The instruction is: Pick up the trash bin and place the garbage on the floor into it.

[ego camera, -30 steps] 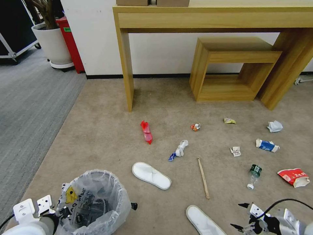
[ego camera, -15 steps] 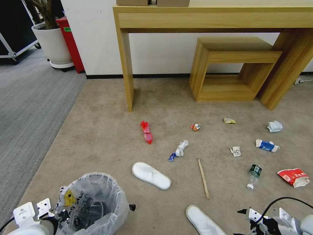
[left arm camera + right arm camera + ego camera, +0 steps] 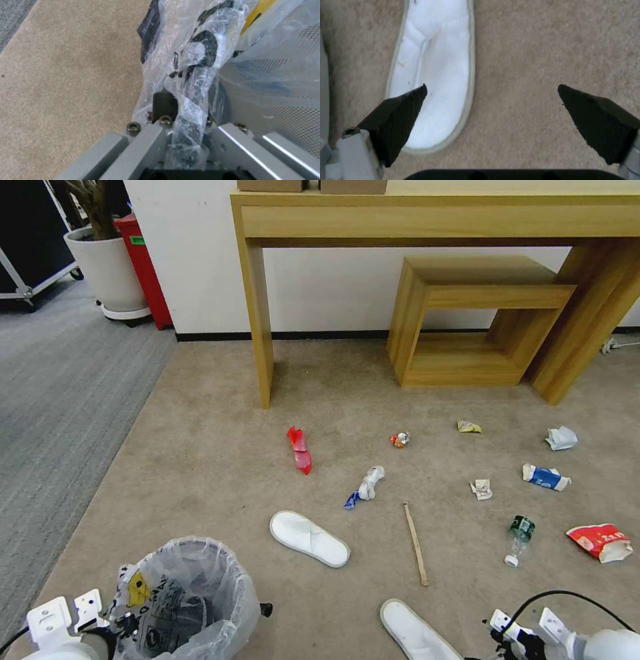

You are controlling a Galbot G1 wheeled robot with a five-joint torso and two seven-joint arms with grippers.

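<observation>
Over the near slipper [image 3: 433, 75], right gripper [image 3: 493, 100] gaped wide; left gripper [image 3: 181, 130] clamped the trash bin [image 3: 190, 600] rim. Next: descend, pinch slipper.

black print on the trash bin [image 3: 187, 600] liner is perhaps lettering, but nothing reads clearly.

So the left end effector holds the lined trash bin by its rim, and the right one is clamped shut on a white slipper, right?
Not quite: the right end effector is open above the carpet, beside the white slipper, gripping nothing, as the right wrist view shows. The left end effector does hold the trash bin at its rim.
</observation>
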